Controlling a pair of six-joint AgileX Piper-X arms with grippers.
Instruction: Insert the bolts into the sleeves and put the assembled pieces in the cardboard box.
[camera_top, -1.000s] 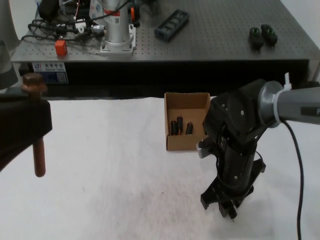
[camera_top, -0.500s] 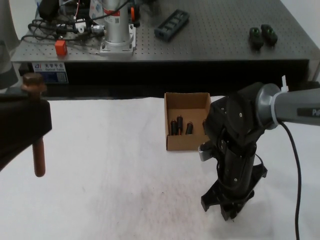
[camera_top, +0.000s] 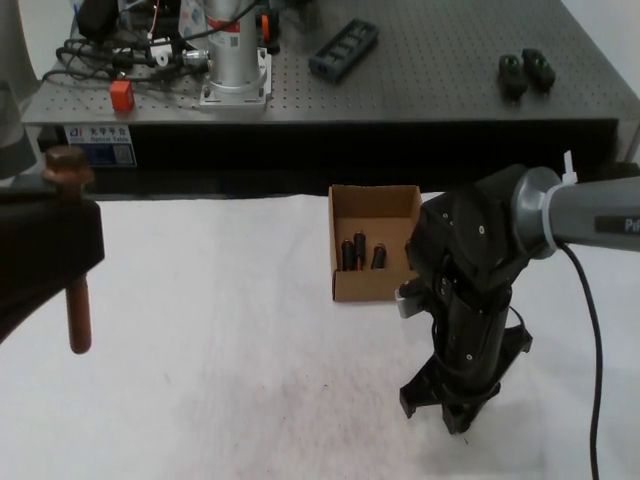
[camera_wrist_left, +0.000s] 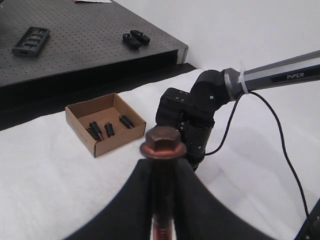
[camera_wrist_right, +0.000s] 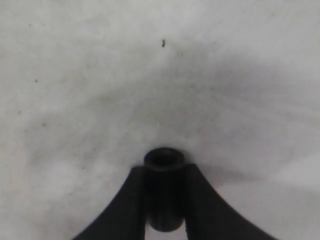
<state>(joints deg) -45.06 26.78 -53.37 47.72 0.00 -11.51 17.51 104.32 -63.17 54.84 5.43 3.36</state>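
Movement over the last second is slight and belongs to the right arm alone. In the high view its elbow has sunk a little and the right gripper (camera_top: 455, 420) has barely shifted, low over the white cloth (camera_top: 220, 380) near the cardboard box (camera_top: 365, 287). The left gripper (camera_top: 60, 245) has kept the copper bolt (camera_top: 78, 315) upright in the same spot, well apart from it. I judge the pick of a sleeve is finishing and the two parts have yet to be brought together. From here the right claw's contents are hidden under its own body. The left wrist view makes the clench plain: both fingers press the bolt (camera_wrist_left: 165, 142) just under its flanged hex head, and several dark assembled pieces (camera_wrist_left: 107, 129) lie in the box beyond. The right wrist view supplies what is missing: its fingers grip a black sleeve (camera_wrist_right: 164, 192), open bore outward, at or just above the cloth, I cannot tell which.
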